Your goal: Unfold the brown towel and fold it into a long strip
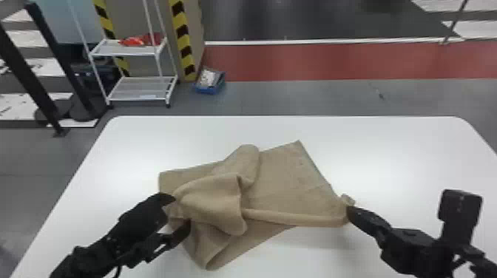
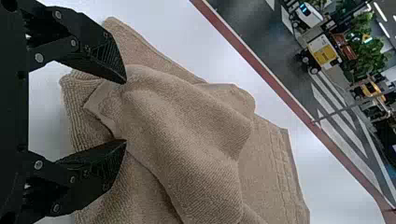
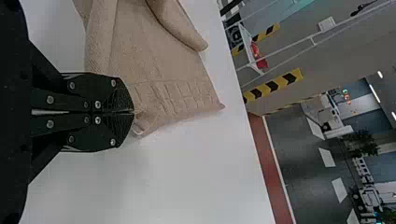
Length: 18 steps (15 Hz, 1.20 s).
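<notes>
A white table (image 1: 388,148) with round corners is standing on a grey floor (image 1: 296,96). Past its far edge, a red strip (image 1: 332,61) is running along the floor. Far to the left, a white shelf rack (image 1: 142,88) is holding a red thing (image 1: 138,40) up high. A blue box (image 1: 210,88) is sitting on the floor just right of the rack, and yellow and black stripes (image 1: 180,26) are going up beside it. More to the left, black posts (image 1: 48,48) are leaning in the head view.

The brown towel (image 1: 281,177) is lying on the table, all bunched up on its left part and flatter on its right part. One corner is pointing to the far side. The left claw (image 1: 182,211) is reaching the near left part, and the right claw (image 1: 349,210) is meeting the near right corner.

The left wrist view is showing the left claw (image 2: 125,112) spread wide, with soft folds lying between its tips. It is also showing a yellow and white machine (image 2: 322,50) and green plants (image 2: 366,32) out in the room.

The right wrist view is showing the right claw (image 3: 134,112) pressed together, pinching the towel's corner. Near it, a woven band (image 3: 177,95) is crossing the towel's end, and small bright lights (image 3: 374,91) are shining far off
</notes>
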Motion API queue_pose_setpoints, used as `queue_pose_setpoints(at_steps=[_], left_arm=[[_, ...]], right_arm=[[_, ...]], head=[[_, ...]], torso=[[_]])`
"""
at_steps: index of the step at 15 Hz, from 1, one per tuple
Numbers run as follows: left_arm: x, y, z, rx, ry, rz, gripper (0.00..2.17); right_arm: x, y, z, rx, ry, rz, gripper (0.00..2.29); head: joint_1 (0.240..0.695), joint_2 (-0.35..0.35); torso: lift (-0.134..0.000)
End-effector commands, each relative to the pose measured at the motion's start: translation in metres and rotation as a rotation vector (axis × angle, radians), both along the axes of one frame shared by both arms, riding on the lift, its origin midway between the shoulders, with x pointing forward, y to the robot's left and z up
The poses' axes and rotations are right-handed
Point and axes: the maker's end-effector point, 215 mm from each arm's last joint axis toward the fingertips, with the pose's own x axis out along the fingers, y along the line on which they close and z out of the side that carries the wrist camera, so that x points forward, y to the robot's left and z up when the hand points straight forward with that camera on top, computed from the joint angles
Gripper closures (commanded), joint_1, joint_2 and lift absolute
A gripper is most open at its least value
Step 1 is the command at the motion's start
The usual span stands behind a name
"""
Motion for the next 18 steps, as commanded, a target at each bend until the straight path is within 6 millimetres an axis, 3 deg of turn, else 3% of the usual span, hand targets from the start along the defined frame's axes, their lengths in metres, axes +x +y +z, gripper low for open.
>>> queue_pose_setpoints(at_steps=[1, 5, 10, 18], left_arm=[[0.003, 0.003, 0.001, 0.001, -0.013, 0.017, 0.51], [0.006, 0.02, 0.016, 0.01, -0.056, 0.061, 0.51], [-0.011, 0.009, 0.009, 0.017, 0.009, -0.007, 0.51], [0.007, 0.02, 0.01, 0.071, -0.063, 0.068, 0.51]], right_arm=[[-0.001, -0.001, -0.001, 0.004, 0.004, -0.003, 1.75], [-0.001, -0.001, -0.003, 0.007, 0.01, -0.002, 1.75], [-0.002, -0.001, -0.009, 0.01, 0.022, -0.004, 1.75], [-0.003, -0.001, -0.014, 0.017, 0.035, -0.005, 1.75]], head=[[0.695, 0.062], [0.695, 0.071], [0.695, 0.076], [0.695, 0.083]], torso=[[-0.123], [-0.123], [-0.122], [-0.122]])
